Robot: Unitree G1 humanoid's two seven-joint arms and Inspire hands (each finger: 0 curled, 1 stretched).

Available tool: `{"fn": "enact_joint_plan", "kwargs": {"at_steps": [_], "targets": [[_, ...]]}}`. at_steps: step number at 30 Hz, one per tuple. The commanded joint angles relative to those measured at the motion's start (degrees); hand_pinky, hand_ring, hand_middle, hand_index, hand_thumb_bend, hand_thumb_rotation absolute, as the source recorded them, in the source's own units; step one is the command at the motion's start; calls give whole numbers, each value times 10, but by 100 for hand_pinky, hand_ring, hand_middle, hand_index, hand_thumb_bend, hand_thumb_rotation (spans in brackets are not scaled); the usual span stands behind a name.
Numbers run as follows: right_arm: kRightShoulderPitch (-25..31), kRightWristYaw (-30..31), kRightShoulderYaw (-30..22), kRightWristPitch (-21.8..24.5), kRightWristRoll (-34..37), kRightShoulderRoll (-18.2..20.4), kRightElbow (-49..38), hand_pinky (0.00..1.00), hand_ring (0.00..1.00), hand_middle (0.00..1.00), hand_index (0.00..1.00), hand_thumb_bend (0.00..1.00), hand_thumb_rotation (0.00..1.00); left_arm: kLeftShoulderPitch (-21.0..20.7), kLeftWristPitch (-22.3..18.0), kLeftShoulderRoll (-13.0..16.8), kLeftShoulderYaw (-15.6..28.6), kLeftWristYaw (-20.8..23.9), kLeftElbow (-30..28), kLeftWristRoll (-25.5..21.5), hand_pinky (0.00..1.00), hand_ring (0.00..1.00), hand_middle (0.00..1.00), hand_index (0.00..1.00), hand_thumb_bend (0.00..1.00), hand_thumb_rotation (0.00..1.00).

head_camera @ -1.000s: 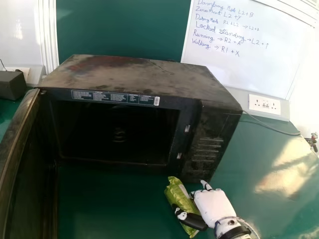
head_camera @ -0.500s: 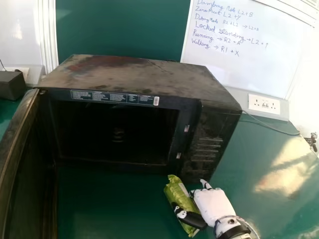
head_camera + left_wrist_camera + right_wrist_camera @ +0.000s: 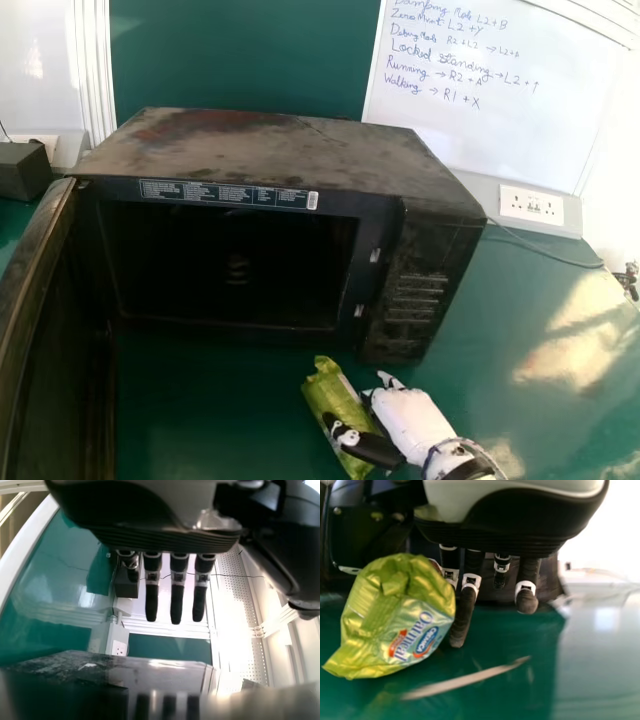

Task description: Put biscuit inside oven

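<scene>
Head view: the dark oven stands on a green surface, its door open at 8 o'clock. At 6 o'clock, just outside the oven, the biscuit packet is pinched between the thumb and fingers of the right hand, which is at 5 o'clock. Behind are a green board at 11 o'clock and a written-on whiteboard at 2. A socket plate sits at 3 o'clock, and a dark box between 9 and 10.

Left wrist view: the left hand has straight fingers, slightly spread, holding nothing. Beyond is a perforated panel that the head view lacks.

Right wrist view: the packet's printed label faces the camera, unlike in the head view; the fingers are nearly straight beside it. Light glares on the surface.
</scene>
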Motion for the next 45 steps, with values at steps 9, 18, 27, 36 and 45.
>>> {"fn": "enact_joint_plan", "kwargs": {"at_steps": [9, 18, 27, 36, 45], "targets": [[-5, 12, -24, -5, 78, 10, -32, 5, 5, 30, 48, 51, 3, -1, -2, -12, 6, 0, 1, 1, 66, 73, 76, 76, 84, 90], [-25, 1, -15, -35, 110, 15, -25, 5, 5, 30, 48, 51, 3, -3, -4, -8, 5, -6, 5, 1, 61, 71, 73, 74, 82, 91], [-59, 18, 9, -22, 98, 38, -36, 5, 4, 30, 48, 51, 3, 0, -3, -9, 2, -8, 3, 2, 63, 73, 77, 75, 84, 94], [-108, 19, 30, -1, 89, 67, -24, 5, 5, 31, 48, 51, 3, 0, -6, -10, 3, -10, 5, 3, 65, 74, 77, 77, 85, 97], [-161, 9, 55, 9, 74, 96, 13, 5, 4, 29, 48, 51, 4, 3, -5, -8, 3, -15, 9, -2, 64, 73, 76, 76, 83, 95]]}}
